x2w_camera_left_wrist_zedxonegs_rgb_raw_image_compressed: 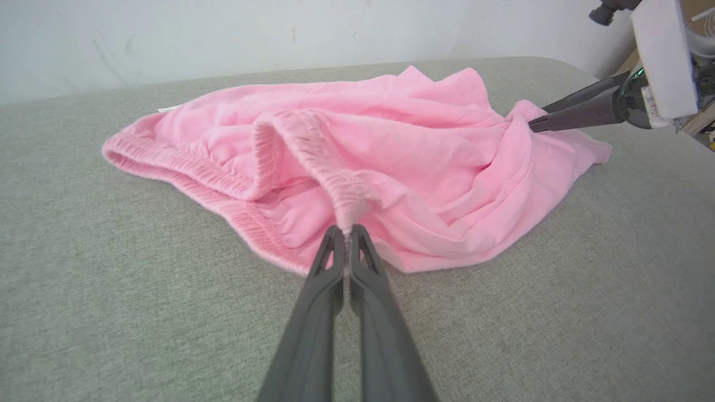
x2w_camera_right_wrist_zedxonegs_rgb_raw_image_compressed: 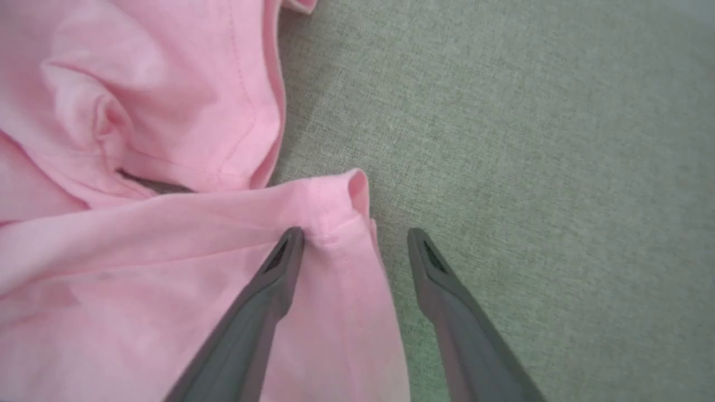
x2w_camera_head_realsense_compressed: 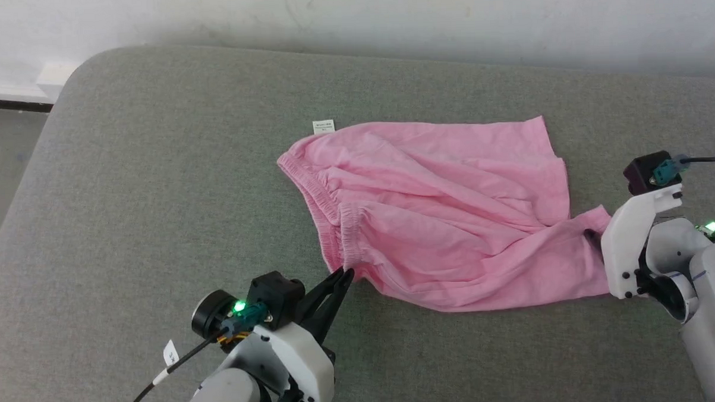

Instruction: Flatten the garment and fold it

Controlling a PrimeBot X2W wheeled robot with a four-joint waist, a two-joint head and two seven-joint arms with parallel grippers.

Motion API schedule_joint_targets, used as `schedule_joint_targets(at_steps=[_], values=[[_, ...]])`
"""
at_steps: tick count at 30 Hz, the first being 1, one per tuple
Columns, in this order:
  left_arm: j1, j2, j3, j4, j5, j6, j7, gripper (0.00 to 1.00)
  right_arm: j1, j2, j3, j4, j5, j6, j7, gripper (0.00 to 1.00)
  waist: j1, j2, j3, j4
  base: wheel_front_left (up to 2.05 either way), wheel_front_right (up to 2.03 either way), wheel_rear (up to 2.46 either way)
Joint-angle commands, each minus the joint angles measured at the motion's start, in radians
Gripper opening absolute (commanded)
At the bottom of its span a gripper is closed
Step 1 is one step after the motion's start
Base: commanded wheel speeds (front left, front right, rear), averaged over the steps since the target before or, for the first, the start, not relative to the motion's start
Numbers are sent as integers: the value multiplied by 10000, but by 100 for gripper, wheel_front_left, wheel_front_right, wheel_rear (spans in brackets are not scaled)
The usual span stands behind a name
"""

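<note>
Firmly in left end effector (x2w_camera_left_wrist_zedxonegs_rgb_raw_image_compressed: 347,230): garment (x2w_camera_head_realsense_compressed: 441,210)

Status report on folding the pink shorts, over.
Left gripper shut on shorts waistband. Right gripper open at a leg hem. Shorts rumpled, unfolded, on grey cushion. Nothing in the way.

Grey fabric surface (x2w_camera_head_realsense_compressed: 154,172), rounded corner; white wall (x2w_camera_head_realsense_compressed: 387,15) behind.

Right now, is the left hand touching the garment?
Touching. Left wrist view shows the left hand shut on the waistband of the garment.
</note>
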Motion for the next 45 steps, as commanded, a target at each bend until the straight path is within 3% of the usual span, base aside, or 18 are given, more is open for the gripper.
schedule_joint_targets(at_steps=[1,3,4,12,16,25,32,35,41,42,43,45], values=[[-98,-5,-18,-30,10,51,30,0,-121,-51,147,104,92,-9,-91,49,-1,0,6,-7,0,0,0],[-104,1,-29,-25,-10,54,40,0,-160,-130,355,185,175,-9,-240,21,-1,0,8,-23,0,0,0],[-108,4,-33,-22,-20,55,43,0,-176,-175,460,219,220,-9,-325,0,-1,0,8,-33,0,0,0],[-76,31,-67,82,-133,63,61,0,-262,-528,689,397,192,-9,-1371,0,-1,0,-167,-116,0,0,0],[29,73,50,92,-286,119,-40,0,-85,-574,633,-11,732,-9,-2090,0,-1,0,-468,-180,0,0,0],[346,400,731,-595,-845,383,-302,0,1093,-1415,590,-2523,2268,-9,-3721,0,-1,0,-1179,-486,0,0,0],[929,501,708,-806,-1092,531,-181,0,3330,-1946,685,-4199,2730,-9,-4684,0,-1,0,-1310,-646,0,0,0],[1349,527,608,-605,-1219,533,-172,0,4515,-2207,1124,-4680,2841,-9,-5006,0,-1,0,-1373,-674,0,0,0],[2048,579,407,92,-1419,436,-269,0,6079,-3790,3269,-4563,2804,-9,-5476,0,-1,0,-1440,-643,0,0,0],[2095,582,377,207,-1417,419,-296,0,6176,-3955,3412,-4399,2973,-9,-5437,44,-1,0,-1456,-620,0,0,0],[2123,561,359,301,-1441,399,-326,0,6169,-4093,3486,-4330,3108,-9,-5498,100,-1,0,-1464,-588,0,0,0],[2103,524,311,449,-1438,353,-377,0,6077,-4241,3419,-4244,3513,-9,-5490,100,-1,0,-1477,-504,0,0,0]])
